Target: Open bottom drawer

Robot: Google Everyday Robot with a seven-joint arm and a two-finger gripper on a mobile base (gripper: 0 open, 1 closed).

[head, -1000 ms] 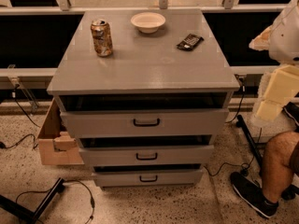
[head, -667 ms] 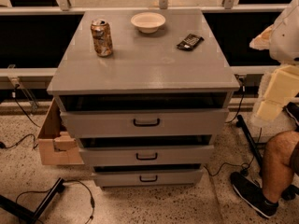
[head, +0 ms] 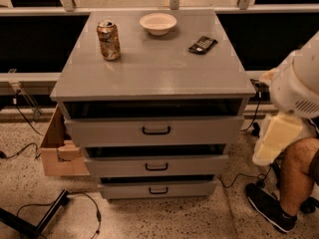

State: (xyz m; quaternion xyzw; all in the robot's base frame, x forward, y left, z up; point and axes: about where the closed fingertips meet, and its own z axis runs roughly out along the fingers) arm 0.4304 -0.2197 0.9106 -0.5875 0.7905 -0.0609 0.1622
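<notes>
The grey cabinet (head: 154, 68) stands in the middle with three drawers. The bottom drawer (head: 129, 189) is the lowest and shallowest grey front, with a small black loop handle (head: 158, 190) and a dark gap above it. The middle drawer (head: 119, 166) and the tall top drawer (head: 109, 131) sit above it, each with a like handle. My arm's white and cream housing (head: 294, 88) hangs at the right edge, beside the cabinet's right side at about the height of the top drawer. My gripper itself is in view there.
On the cabinet top stand a drink can (head: 108, 40), a white bowl (head: 158, 23) and a dark snack packet (head: 203, 45). A cardboard box (head: 60, 151) sits at the left. A person's leg and black shoe (head: 271, 208) are at the right. Cables (head: 89, 208) lie on the floor.
My arm's white and cream housing has moved down and a little left along the cabinet's right side. The drawers, can, bowl and packet have not moved.
</notes>
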